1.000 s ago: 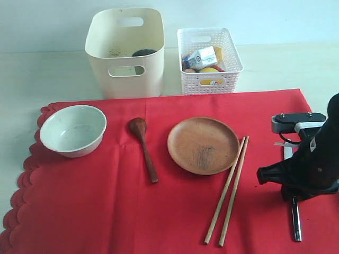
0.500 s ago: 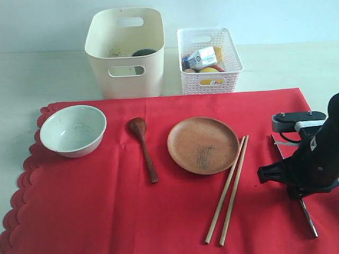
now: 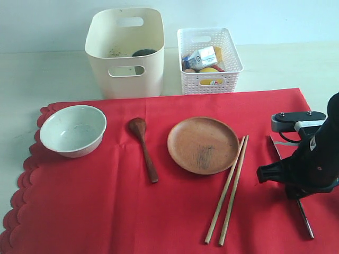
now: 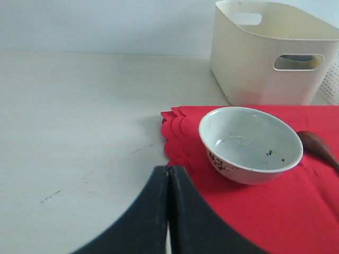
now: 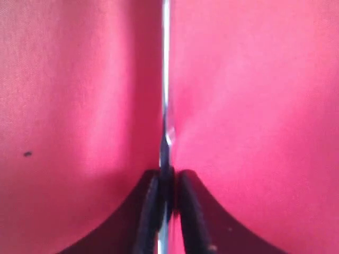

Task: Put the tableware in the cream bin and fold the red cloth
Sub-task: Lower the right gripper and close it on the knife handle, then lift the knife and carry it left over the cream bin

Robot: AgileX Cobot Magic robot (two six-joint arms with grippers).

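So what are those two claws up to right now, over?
Right gripper shut on table knife. Left gripper shut, empty, near bowl. Wooden plate, wooden spoon, chopsticks waiting on red cloth.

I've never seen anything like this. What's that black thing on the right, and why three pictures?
That black thing is one of a robot's two arms, each ending in a gripper. The wide picture comes from a separate camera; the others from wrist cameras. On the red cloth lie a pale white-green bowl, dark wooden spoon, round brown wooden plate and wooden chopsticks; a cream bin and white lattice basket stand behind. The right gripper pinches a silver table knife; the left gripper is shut, empty.
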